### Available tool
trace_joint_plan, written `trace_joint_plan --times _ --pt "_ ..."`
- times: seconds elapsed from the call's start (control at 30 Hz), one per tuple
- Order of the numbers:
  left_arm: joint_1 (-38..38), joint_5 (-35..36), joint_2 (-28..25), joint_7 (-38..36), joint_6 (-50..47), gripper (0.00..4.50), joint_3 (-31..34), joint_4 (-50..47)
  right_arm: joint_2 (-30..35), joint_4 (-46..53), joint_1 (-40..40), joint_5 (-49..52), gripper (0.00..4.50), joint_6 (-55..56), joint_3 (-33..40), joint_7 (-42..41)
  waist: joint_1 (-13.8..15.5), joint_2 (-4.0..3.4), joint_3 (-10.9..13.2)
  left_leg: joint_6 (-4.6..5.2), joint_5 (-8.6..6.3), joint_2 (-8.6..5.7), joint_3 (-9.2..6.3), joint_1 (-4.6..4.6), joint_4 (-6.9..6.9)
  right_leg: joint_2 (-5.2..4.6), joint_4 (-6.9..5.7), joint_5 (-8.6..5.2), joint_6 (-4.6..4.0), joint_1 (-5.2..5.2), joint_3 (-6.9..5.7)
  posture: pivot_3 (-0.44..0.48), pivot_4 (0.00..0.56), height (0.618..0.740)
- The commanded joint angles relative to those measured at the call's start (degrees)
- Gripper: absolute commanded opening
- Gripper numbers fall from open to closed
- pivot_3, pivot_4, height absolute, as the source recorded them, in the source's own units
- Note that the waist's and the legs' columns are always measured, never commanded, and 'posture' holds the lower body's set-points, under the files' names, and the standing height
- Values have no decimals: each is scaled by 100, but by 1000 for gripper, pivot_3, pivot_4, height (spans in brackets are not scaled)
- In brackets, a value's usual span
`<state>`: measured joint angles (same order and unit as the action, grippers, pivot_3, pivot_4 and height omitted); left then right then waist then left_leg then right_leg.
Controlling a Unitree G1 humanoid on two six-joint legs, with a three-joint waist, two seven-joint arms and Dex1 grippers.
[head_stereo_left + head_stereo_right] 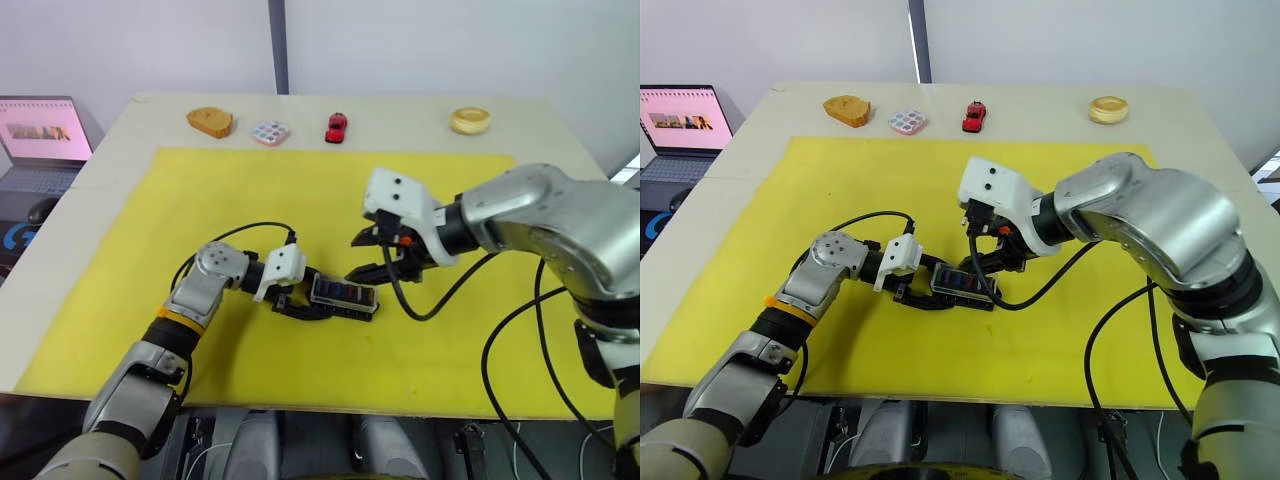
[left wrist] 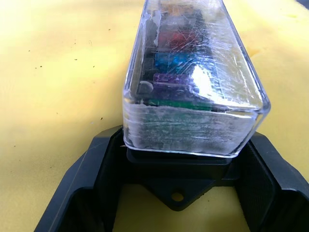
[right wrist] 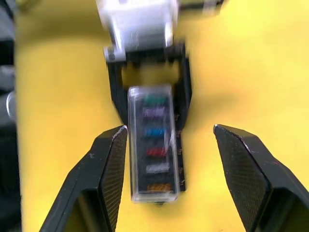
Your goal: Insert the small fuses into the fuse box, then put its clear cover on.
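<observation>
The clear cover [image 2: 193,72] sits closest to the left wrist camera, a scratched, colourless plastic shell with rounded corners, already seated over the fuse box [image 2: 176,166]. Through its top the small fuses [image 3: 155,140] read as a single column of coloured chips: green, purple, teal, red, grey, amber. They are all in their slots, and none lies loose on the mat.

The left gripper [image 1: 300,300] holds the fuse box by one short end. Its two matte black fingers [image 2: 104,159] are spread just to the width of the block and bear on its two long sides, closed on it. The assembly rests flat on the yellow mat [image 1: 130,260], near the mat's centre and toward the robot.

The right gripper [image 1: 375,255] hovers over the free end of the box, well clear of it, with its jaws wide apart and nothing between them. In the right wrist view the box's long axis runs along the line of the fingers, and the box lies closer to one textured pad [image 3: 116,164] than to the other. The right arm is therefore the one placed to act next.

Judgement: the task appears nearly complete. What remains is to confirm that the cover is fully pressed home. A downward press from the right gripper would need centring over the cover first, since an off-centre push could tilt the smooth shell or skid it off the black base.
</observation>
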<state>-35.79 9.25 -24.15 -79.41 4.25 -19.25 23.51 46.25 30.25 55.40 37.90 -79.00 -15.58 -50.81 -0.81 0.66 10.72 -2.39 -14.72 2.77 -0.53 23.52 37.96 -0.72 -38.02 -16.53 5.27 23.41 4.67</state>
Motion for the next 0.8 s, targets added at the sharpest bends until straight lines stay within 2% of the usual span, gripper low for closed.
trace_joint_plan --times 0.03,0.13,0.17,0.5,0.6,0.67,0.73,0.8 --pt "135 -209 35 46 -43 2587 -154 -6 -133 322 -763 -53 1836 735 316 174 15 2 -1 0 0 0 0 0 -1 0 0 3 6 -1 0 0 150 740" --pt "152 -204 41 47 -64 2587 -164 -35 -375 377 -1365 -57 245 1313 529 245 -2 1 0 1 0 -2 2 2 -2 0 2 4 11 -1 1 0 150 740" --pt "157 -205 38 42 -68 2587 -167 -44 -416 341 -1479 -131 15 1444 520 303 -1 1 0 1 0 -2 3 2 -2 0 1 5 12 0 3 0 150 740" --pt "205 -216 -2 36 -101 2587 -167 -112 -528 209 -1804 -358 15 2020 369 513 2 1 0 1 0 -2 -1 1 -3 1 2 4 12 -1 0 0 150 740" --pt "183 -212 14 45 -106 2587 -162 -82 -683 -49 -2149 -503 15 2231 165 574 1 2 0 1 0 -2 -1 1 -2 1 3 3 10 -2 0 0 150 740" --pt "170 -212 24 48 -109 2587 -162 -65 -686 -344 -2459 -780 15 2366 -279 530 1 2 0 1 -1 -2 -1 0 -2 2 3 3 11 -3 1 0 150 740" --pt "164 -227 46 57 -100 2587 -177 -49 -380 -821 -2811 -1573 15 2725 -1305 377 -7 -3 -4 1 -1 -2 0 0 -2 2 3 3 11 -4 0 0 150 740" --pt "168 -242 57 57 -92 2587 -176 -47 -289 -1067 -2893 -1791 15 2736 -1519 354 -27 2 -62 4 -2 -2 2 -16 -2 2 4 2 11 -18 3 0 150 740"
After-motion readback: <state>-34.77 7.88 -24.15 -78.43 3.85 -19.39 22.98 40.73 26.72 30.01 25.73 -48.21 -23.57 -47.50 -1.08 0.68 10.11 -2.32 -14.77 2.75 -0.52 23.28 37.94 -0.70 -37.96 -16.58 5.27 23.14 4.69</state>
